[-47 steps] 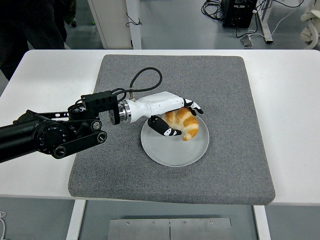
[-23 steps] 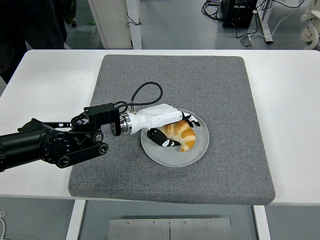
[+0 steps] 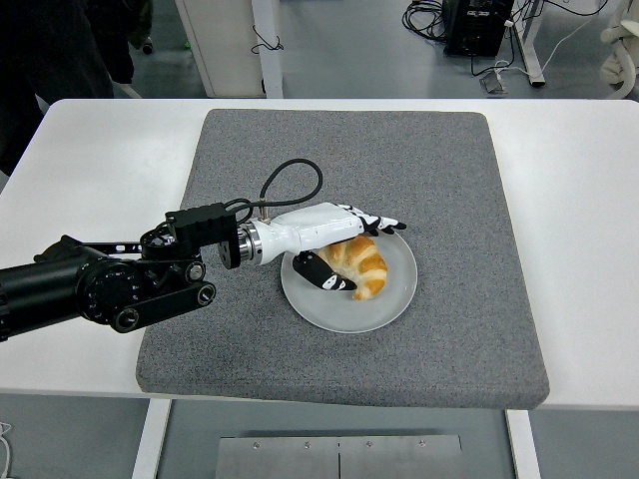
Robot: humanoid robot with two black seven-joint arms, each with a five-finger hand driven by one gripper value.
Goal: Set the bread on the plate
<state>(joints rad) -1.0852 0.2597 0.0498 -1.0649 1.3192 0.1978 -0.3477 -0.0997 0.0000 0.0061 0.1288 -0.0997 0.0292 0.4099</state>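
A golden croissant (image 3: 363, 263) lies on the round white plate (image 3: 337, 310), which sits in the middle of the grey mat (image 3: 449, 170). My left hand (image 3: 373, 254) reaches in from the left over the plate. Its fingers (image 3: 380, 223) are stretched out straight just above the croissant's far side, and the thumb (image 3: 329, 278) lies low against the near left side. The hand is open around the bread and no longer clasps it. The right arm is out of view.
The grey mat covers most of the white table (image 3: 579, 200). A person in dark clothes (image 3: 50, 60) stands at the top left. A white post (image 3: 266, 45) and cables are on the floor beyond the table.
The hand lowered the croissant onto the plate. Its fingers, curled over the bread before, have straightened and lifted off it.
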